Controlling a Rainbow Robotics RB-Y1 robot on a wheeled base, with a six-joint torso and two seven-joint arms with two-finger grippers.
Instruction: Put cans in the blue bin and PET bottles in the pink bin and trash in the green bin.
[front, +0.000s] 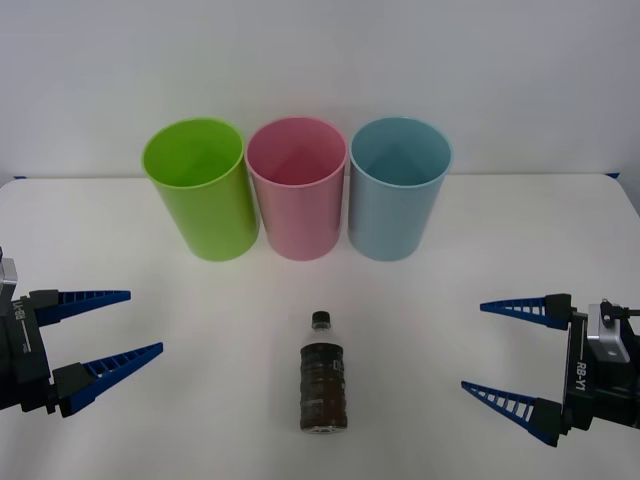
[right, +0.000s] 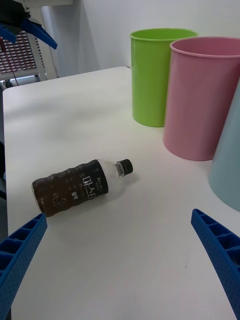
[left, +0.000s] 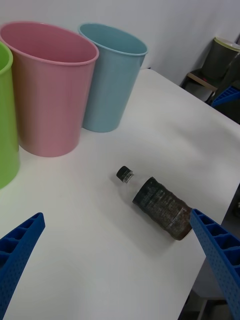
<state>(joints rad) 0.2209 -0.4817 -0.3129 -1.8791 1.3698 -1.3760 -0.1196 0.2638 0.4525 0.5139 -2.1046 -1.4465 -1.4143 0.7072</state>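
Front view: small clear plastic bottle with dark label (front: 323, 386) lying on white tabletop (front: 150, 300), cap toward lime-green (front: 200, 190), pink (front: 297, 189), light-blue plastic bins (front: 398, 190); left tool (front: 107, 334) and right tool (front: 508, 354) released, well apart. Right wrist: blue bin cut off. Left wrist: green bin cut off.

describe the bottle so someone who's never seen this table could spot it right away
On the white table, three tall bins stand in a row at the back. In front of the middle pink bin lies the bottle, on its side, cap toward the bins. It is the only small, dark, clear-plastic thing there.
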